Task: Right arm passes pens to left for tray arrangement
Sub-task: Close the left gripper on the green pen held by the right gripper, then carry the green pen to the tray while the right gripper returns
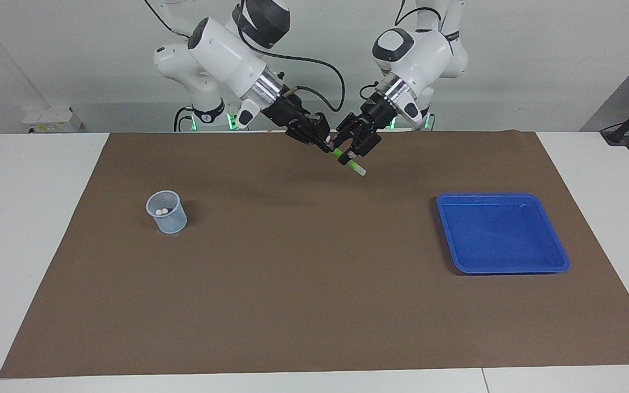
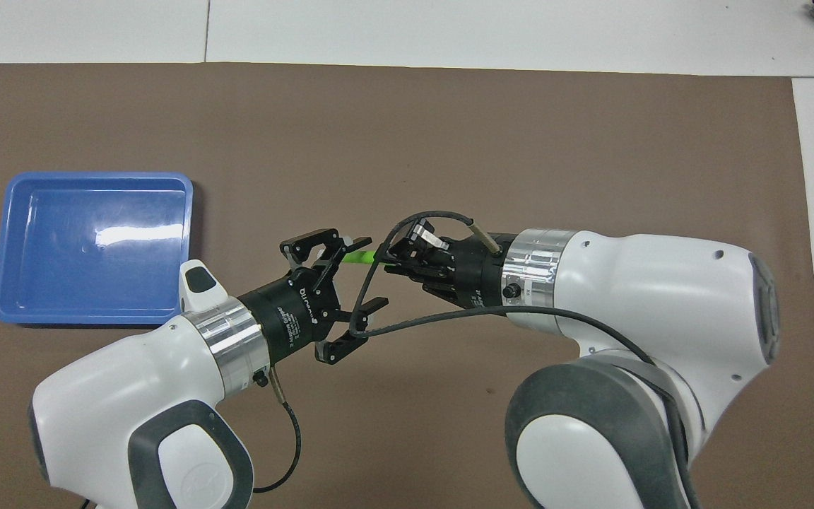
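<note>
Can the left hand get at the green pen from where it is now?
Probably yes. The left hand is at the green pen, which the right hand holds up over the mat by its other end; the pale end juts free, and nothing blocks the way.

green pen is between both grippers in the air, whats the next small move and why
Probably the left gripper should finish closing on the green pen. The right gripper grips the pen's upper end over the mat, the left's fingers stand around its middle, and the blue tray holds no pens, so the handover comes first.
</note>
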Controlling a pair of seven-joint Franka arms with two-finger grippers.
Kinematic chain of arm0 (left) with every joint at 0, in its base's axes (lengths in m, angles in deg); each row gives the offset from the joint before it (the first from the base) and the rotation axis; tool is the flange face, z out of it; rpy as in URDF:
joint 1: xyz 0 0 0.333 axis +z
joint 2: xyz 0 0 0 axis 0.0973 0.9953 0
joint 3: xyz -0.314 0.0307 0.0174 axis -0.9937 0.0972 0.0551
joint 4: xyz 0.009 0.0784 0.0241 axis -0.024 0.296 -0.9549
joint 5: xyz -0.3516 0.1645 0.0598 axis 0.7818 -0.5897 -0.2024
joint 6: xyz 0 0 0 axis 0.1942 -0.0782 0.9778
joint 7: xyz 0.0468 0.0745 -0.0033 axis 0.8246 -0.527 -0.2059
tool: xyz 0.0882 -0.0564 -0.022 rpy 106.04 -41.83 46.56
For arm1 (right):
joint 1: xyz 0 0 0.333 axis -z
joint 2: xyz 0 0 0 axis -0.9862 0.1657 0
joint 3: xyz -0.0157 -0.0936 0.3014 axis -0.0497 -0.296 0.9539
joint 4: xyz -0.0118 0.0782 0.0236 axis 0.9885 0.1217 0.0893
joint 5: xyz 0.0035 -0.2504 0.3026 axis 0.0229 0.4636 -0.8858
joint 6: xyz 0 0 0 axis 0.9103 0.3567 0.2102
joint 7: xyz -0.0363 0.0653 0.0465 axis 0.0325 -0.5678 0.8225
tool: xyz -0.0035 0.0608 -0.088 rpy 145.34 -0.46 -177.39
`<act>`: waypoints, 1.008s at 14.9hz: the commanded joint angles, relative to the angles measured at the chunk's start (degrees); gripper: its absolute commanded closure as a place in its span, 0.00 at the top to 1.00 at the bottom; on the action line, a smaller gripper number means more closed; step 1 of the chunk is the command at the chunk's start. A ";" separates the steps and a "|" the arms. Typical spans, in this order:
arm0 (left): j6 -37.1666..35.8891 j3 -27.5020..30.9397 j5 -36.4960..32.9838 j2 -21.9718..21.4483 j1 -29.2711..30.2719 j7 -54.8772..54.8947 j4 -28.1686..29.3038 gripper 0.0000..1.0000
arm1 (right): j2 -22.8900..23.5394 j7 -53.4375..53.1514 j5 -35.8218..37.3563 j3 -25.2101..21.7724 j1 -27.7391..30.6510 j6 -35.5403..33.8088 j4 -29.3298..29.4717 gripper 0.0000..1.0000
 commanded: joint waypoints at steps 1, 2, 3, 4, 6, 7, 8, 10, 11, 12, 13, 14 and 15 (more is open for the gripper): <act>-1.58 0.61 0.62 -1.00 -0.09 1.21 0.08 0.74 | -0.61 0.83 -1.58 -0.22 -0.58 1.81 -1.13 0.00; -1.58 0.69 0.62 -1.18 -0.09 1.21 0.08 0.69 | -0.61 0.83 -1.58 -0.22 -0.58 1.81 -1.13 0.00; -1.75 0.69 0.62 -1.35 -0.09 1.47 0.17 0.63 | -0.61 0.83 -1.49 -0.22 -0.58 1.81 -1.13 0.00; -2.62 0.78 0.62 -1.96 0.34 1.47 0.26 0.51 | -0.61 0.83 -1.49 -0.22 -0.58 1.81 -1.13 0.00; -5.95 0.78 0.27 -2.67 2.27 1.65 0.17 0.19 | -0.61 0.83 -1.49 -0.22 -0.58 1.81 -1.13 0.00; -6.75 0.78 -0.08 -3.11 2.63 1.91 0.26 0.00 | -0.61 0.83 -1.58 -0.22 -0.58 1.81 -1.13 0.00; -7.46 0.78 -0.26 -3.46 2.89 1.91 0.26 0.00 | -0.61 0.92 -1.58 -0.22 -0.58 1.81 -1.13 0.00; -8.34 0.69 -2.44 -3.46 3.60 2.00 0.26 0.00 | -0.61 0.92 -1.58 -0.22 -0.58 1.81 -1.13 0.00; -8.43 0.69 -3.07 -3.46 3.51 2.00 0.17 0.00 | -0.61 1.01 -1.58 -0.22 -0.58 1.81 -1.13 0.00; -8.52 0.69 -3.07 -3.46 3.60 1.91 0.17 0.00 | -0.61 1.44 -1.58 -0.22 -0.58 1.81 -1.13 0.00; -8.87 0.69 -3.07 -3.46 3.60 2.00 0.17 0.00 | -0.61 1.62 -1.58 -0.22 -0.58 1.72 -1.13 0.00; -9.39 0.78 -3.07 -3.46 3.60 1.91 0.08 0.00 | -0.61 1.62 -1.58 -0.22 -0.50 1.55 -1.13 0.00; -9.48 0.78 -3.07 -3.46 3.60 1.91 0.08 0.00 | -0.61 1.36 -1.58 -0.22 -0.50 1.46 -1.04 0.00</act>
